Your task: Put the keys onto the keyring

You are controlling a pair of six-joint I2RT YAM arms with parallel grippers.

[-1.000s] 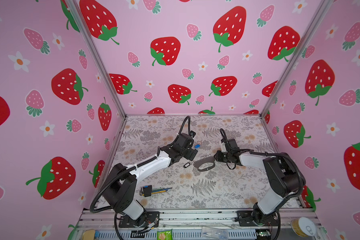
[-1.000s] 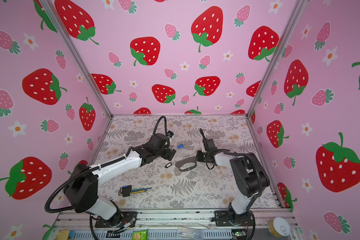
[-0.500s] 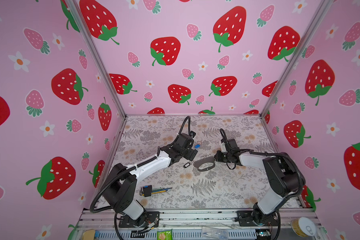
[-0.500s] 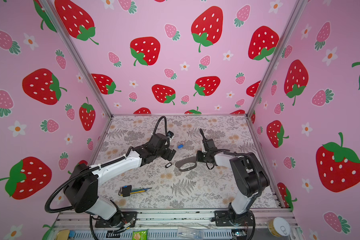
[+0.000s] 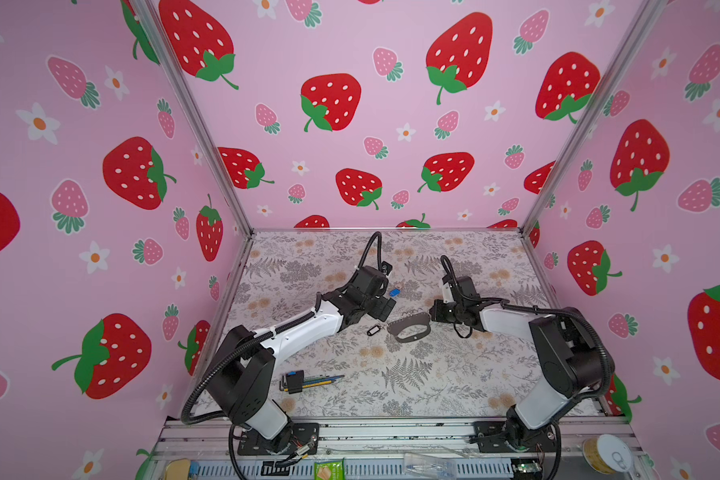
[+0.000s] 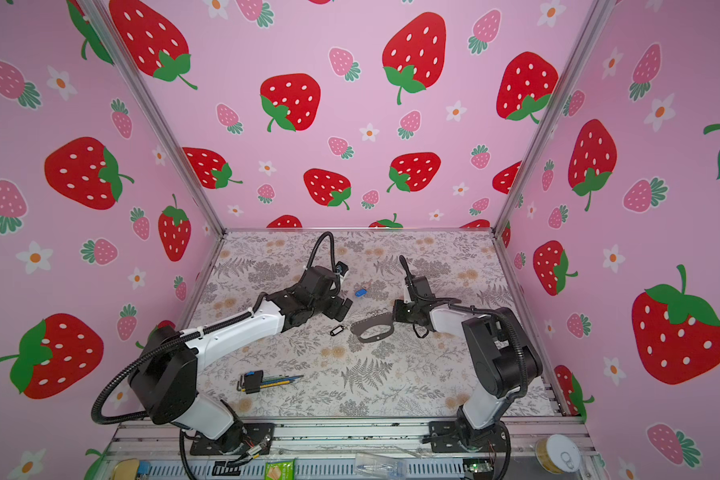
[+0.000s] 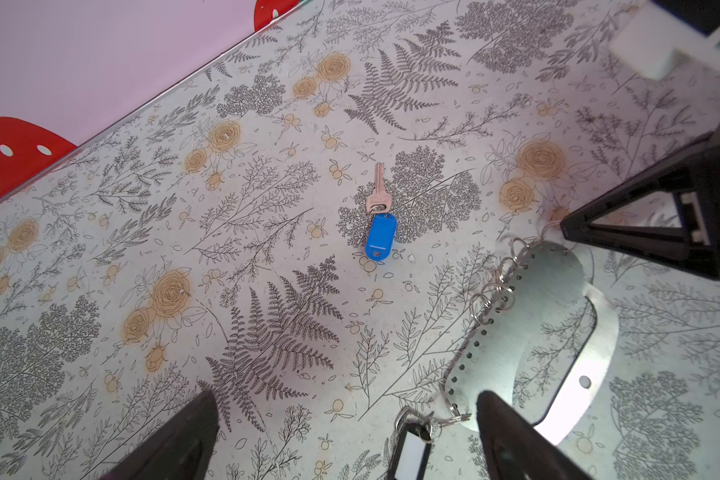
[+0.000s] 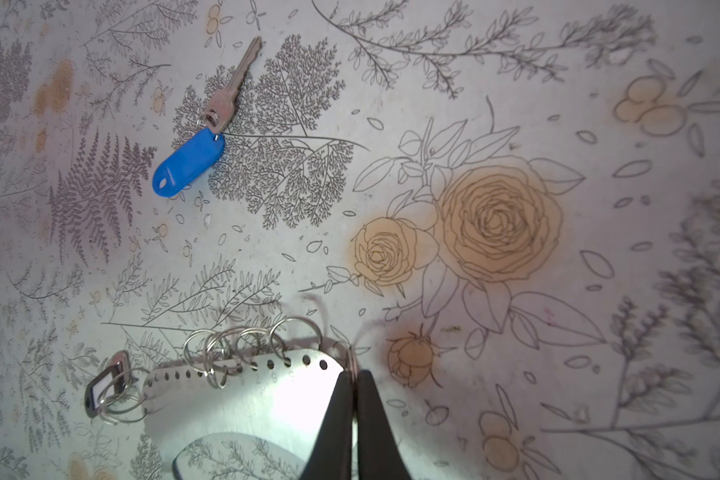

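The grey keyring (image 5: pixel 408 328) (image 6: pixel 373 329) lies flat mid-table, with several metal rings along one edge (image 8: pixel 242 349). My right gripper (image 8: pixel 353 376) (image 5: pixel 433 312) is closing on the ring at the keyring's end. The key with the black-rimmed white tag (image 7: pixel 410 451) (image 8: pixel 105 388) hangs on a ring at the keyring's other end. The key with the blue tag (image 7: pixel 381 239) (image 8: pixel 190 162) (image 5: pixel 394 292) lies loose on the table, apart from the keyring. My left gripper (image 7: pixel 345 397) (image 5: pixel 385 309) is open and holds nothing, well above the table by the black-tagged end.
A hex-key bundle in a black and blue holder (image 5: pixel 304 380) (image 6: pixel 262 380) lies near the front left, by the left arm's base. Pink strawberry walls (image 5: pixel 350 124) close in the back and both sides of the floral table (image 5: pixel 433 386).
The right gripper's jaws are closing onto the ring at the keyring's end. Both arms and the keys stay where they were.
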